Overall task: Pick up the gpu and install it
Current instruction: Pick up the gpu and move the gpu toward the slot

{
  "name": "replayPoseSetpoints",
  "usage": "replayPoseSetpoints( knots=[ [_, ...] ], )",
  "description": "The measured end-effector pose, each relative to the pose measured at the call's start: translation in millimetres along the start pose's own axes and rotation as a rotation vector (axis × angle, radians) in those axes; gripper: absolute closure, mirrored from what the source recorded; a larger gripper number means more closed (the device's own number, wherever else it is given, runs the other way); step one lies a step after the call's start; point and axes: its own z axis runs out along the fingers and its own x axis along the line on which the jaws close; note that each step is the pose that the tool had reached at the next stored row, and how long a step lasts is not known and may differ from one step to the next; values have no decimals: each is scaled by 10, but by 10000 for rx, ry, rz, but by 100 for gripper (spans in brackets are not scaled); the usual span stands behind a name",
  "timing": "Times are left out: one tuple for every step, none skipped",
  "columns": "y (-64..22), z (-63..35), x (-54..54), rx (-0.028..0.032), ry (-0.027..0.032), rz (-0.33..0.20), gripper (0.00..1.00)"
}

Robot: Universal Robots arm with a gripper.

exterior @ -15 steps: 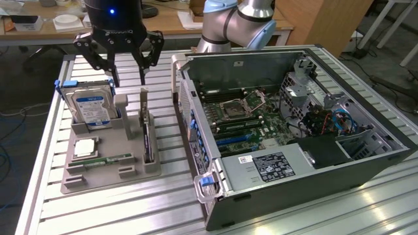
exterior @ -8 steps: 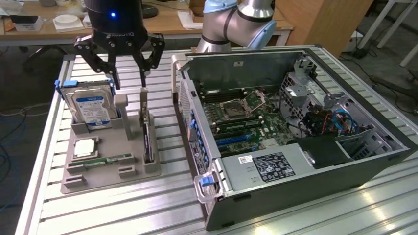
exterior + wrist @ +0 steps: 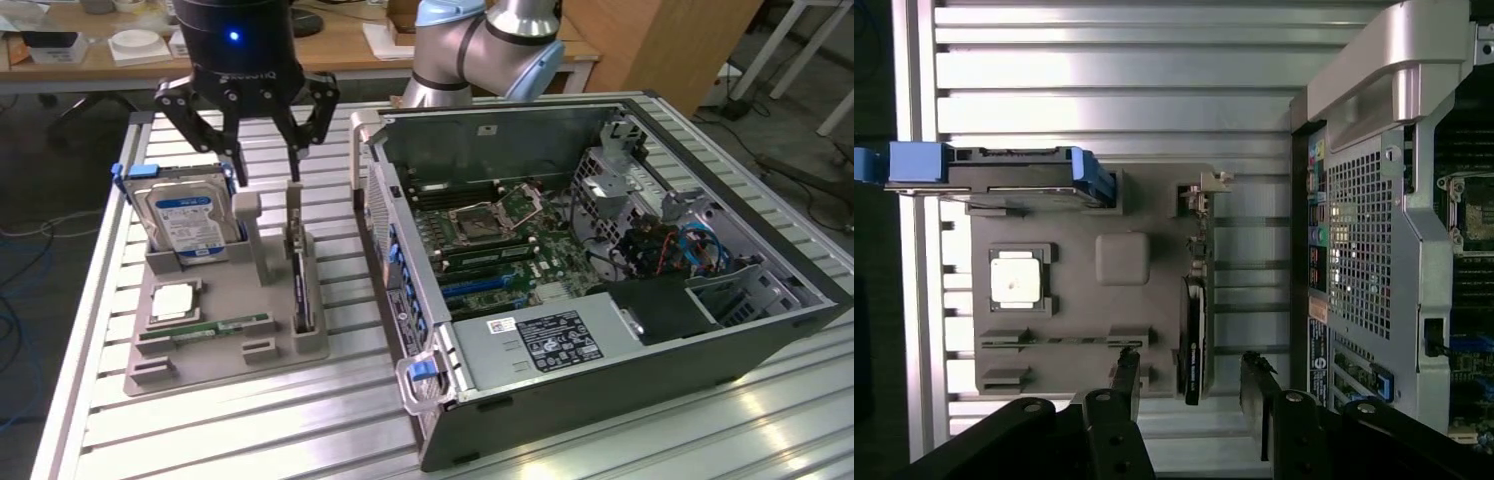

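The gpu (image 3: 302, 285) is a thin dark card standing on edge in a slot of the grey holder (image 3: 227, 350), its silver bracket at the far end. My gripper (image 3: 267, 168) hangs open above the holder, over the card, holding nothing. In the wrist view the gpu (image 3: 1194, 325) is edge-on. It runs toward the gap between my two black fingers (image 3: 1124, 372), and the gripper (image 3: 1189, 375) is open over one end of it. The open computer case (image 3: 601, 270) lies on the exterior view's right with its motherboard (image 3: 501, 240) exposed.
The holder also carries a silver hard drive (image 3: 187, 222) with a blue-white label, a square processor (image 3: 174, 300) and a green memory stick (image 3: 203, 328). The case wall (image 3: 1364, 240) stands close beside the holder. Everything rests on a slatted aluminium table (image 3: 267, 430).
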Motion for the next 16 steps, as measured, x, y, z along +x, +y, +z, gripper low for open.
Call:
replayPoseSetpoints(
  knots=[
    [0,4,-2,-1,0,0,47],
    [-1,7,-4,0,1,0,47],
    [-1,10,-5,1,2,1,47],
    [-2,15,-5,1,2,1,47],
    [-2,21,-6,0,1,0,47],
    [-3,26,-6,1,2,0,47],
    [-3,33,-6,0,1,0,47],
    [-4,39,-6,1,1,0,47],
    [-4,44,-6,0,2,0,47],
    [-4,49,-7,0,1,0,47],
    [-5,55,-7,0,1,0,47],
    [-6,61,-7,0,0,0,47],
    [-7,66,-7,0,1,0,47],
    [-7,71,-7,0,1,0,47],
    [-8,76,-7,1,1,0,47],
    [-9,82,-7,0,1,0,47]
  ],
)
